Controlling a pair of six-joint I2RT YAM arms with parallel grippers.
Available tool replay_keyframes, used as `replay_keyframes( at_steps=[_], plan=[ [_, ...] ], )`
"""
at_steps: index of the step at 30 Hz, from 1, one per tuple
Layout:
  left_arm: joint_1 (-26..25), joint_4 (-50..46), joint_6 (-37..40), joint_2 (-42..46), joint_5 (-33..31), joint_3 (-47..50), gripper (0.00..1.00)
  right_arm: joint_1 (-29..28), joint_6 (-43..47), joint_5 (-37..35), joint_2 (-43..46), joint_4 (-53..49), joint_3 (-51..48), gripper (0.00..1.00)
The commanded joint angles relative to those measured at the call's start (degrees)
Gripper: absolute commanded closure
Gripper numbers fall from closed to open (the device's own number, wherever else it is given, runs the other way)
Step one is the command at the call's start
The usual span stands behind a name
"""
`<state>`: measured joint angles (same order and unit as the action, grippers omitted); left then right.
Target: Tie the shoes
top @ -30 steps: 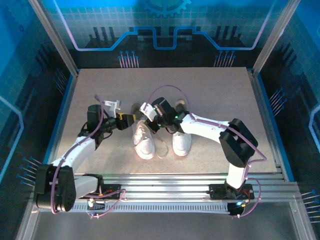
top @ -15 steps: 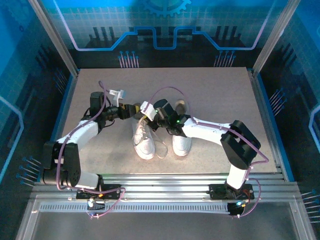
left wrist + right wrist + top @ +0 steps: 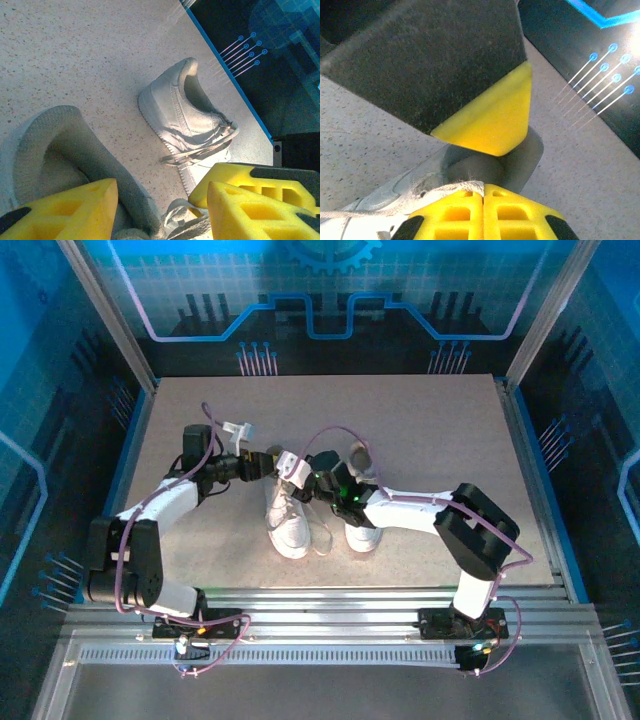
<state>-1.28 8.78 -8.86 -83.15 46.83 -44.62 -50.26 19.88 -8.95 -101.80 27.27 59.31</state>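
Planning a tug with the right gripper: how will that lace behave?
Likely floppy: the lace pinched in the shut right gripper is thin and frayed at its tip, so it may slip out. The sneaker looks small and light, so a hard tug would probably drag it.
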Motion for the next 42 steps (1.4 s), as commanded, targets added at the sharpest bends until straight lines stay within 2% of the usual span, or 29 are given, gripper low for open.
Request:
replay_keyframes(
  at_steps=[1,8,16,20,26,28,30,32,34,37,42],
  plan=[
    [0.5,-0.4,0.6,0.2,0.8,-0.5,0.49,-0.5,3.5,-2.3,-0.7,13.4,-1.1,1.00],
    [0.9,1.2,-2.2,1.9,-1.7,0.9,0.49,-0.6,5.0,-2.7,-2.7,21.1,-1.6,1.00],
    [3.5,0.9,-3.6,4.2,-3.8,3.1,0.48,0.2,2.8,7.4,-5.7,21.1,-1.4,1.00],
    [6.2,2.3,-5.6,5.1,-4.2,4.7,0.48,2.2,-1.9,13.8,-6.1,22.3,-1.5,1.00],
    [7.2,-1.5,-2.6,5.1,-3.7,4.1,0.48,3.1,-3.8,14.7,-8.0,24.8,-0.3,1.00],
    [7.2,-1.9,1.0,5.5,-2.6,4.6,0.49,3.4,-4.5,14.6,-8.5,26.3,-0.3,1.00],
    [7.2,-2.1,8.1,6.8,-0.4,5.5,0.48,3.9,-5.3,15.1,-8.6,27.3,-0.5,1.00],
    [7.2,-5.3,15.5,7.0,-0.8,4.6,0.47,4.4,-5.9,16.0,-8.7,27.8,-0.6,1.00],
    [7.2,-10.0,26.3,5.5,1.7,2.1,0.47,5.1,-6.8,17.7,-8.7,28.7,-1.2,1.00],
    [7.2,-13.3,37.5,1.5,4.2,-1.0,0.47,6.2,-7.9,19.9,-8.4,29.0,-2.1,1.00],
    [6.1,-9.2,47.1,-1.9,3.5,-2.3,0.47,8.4,-9.5,26.1,-8.5,28.5,-2.2,1.00]
  ],
)
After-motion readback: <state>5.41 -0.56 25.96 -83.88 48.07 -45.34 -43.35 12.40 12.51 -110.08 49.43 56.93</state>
